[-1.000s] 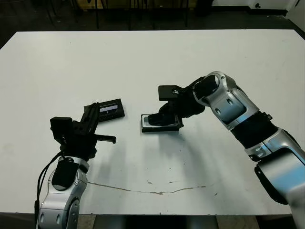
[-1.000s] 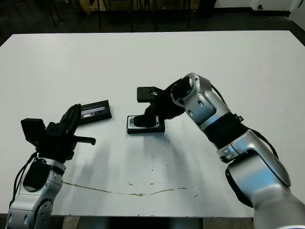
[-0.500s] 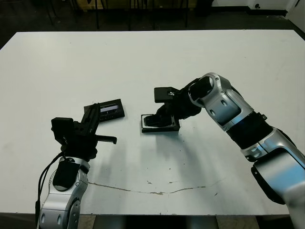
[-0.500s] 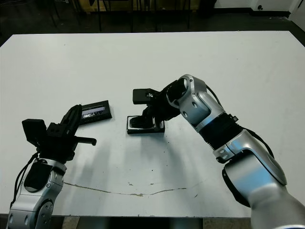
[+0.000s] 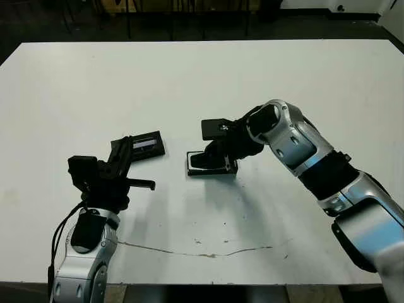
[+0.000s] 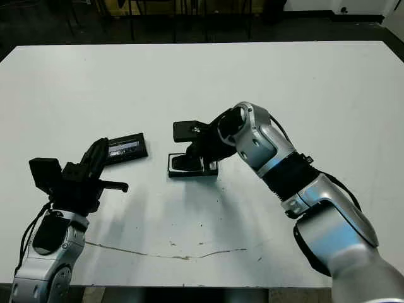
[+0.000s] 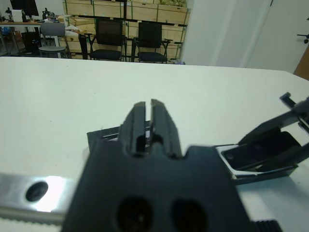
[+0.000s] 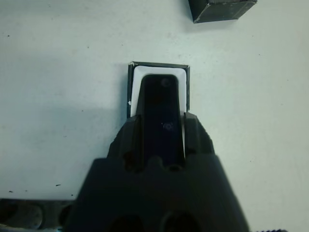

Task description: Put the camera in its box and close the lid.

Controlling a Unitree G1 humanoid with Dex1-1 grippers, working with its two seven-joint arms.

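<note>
Right tool (image 8: 161,126) gripping camera (image 8: 161,104), over box (image 8: 134,72)

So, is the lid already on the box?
No, the lid lies flat on the table, apart from the box, which is open.

Right gripper (image 5: 213,156) hides much of box (image 8: 134,76).

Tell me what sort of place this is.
Probably a lab or office workroom: a large white table as the bench, black office chairs beyond it, and stacked wooden crates along the back wall.
</note>
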